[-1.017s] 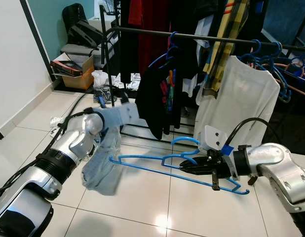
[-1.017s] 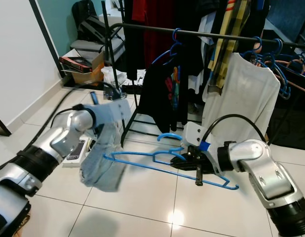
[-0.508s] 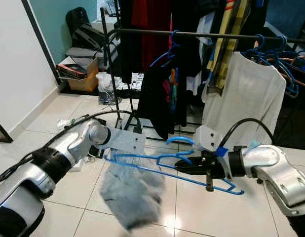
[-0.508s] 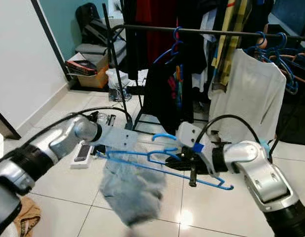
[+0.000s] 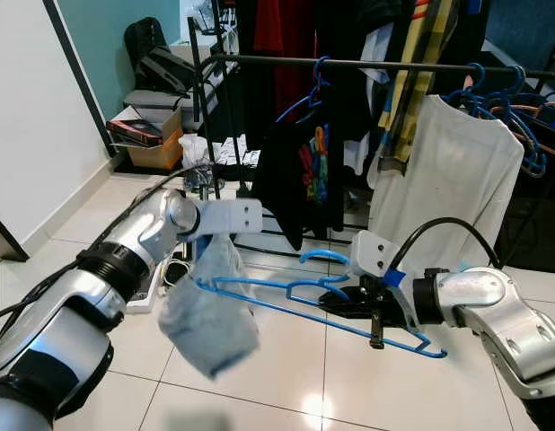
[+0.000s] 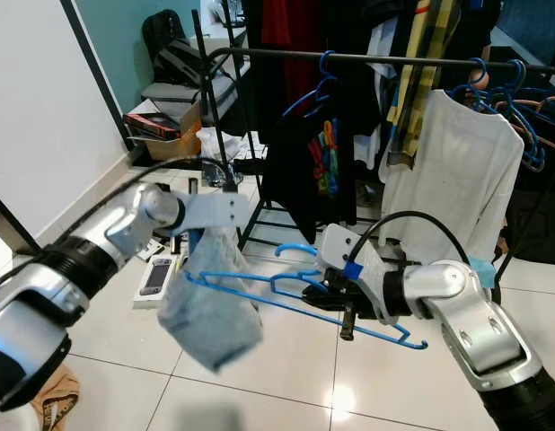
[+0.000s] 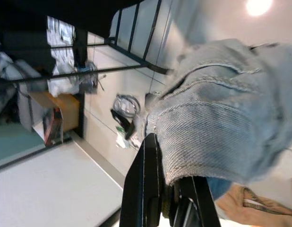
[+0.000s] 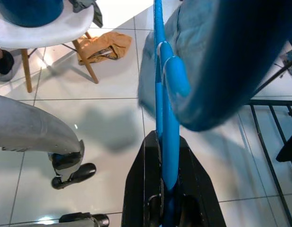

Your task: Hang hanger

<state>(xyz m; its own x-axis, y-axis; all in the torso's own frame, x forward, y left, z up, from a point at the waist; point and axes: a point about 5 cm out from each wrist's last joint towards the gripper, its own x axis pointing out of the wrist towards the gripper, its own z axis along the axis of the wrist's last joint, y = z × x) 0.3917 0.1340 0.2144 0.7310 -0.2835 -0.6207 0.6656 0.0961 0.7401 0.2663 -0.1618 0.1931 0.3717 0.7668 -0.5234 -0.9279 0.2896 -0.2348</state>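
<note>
While right pincer (image 5: 349, 305) clamps blue hanger (image 5: 286, 292), left pincer (image 7: 167, 198) pinches denim (image 5: 208, 305).

The hanger (image 5: 313, 301) lies level above the floor (image 5: 286, 386), in front of the rack (image 5: 376, 65). The right gripper (image 5: 345, 305) is clamped on its middle, just below the hook. The hanger's left end sits in front of the jeans (image 5: 208, 305), which hang from the left gripper (image 7: 158, 189), pinched on their edge. On the rack, a T-shirt (image 5: 295, 180) hangs at centre and a shirt (image 5: 453, 189) to its right. A box (image 5: 143, 135) sits at the back left, beside the wall (image 5: 35, 135).
</note>
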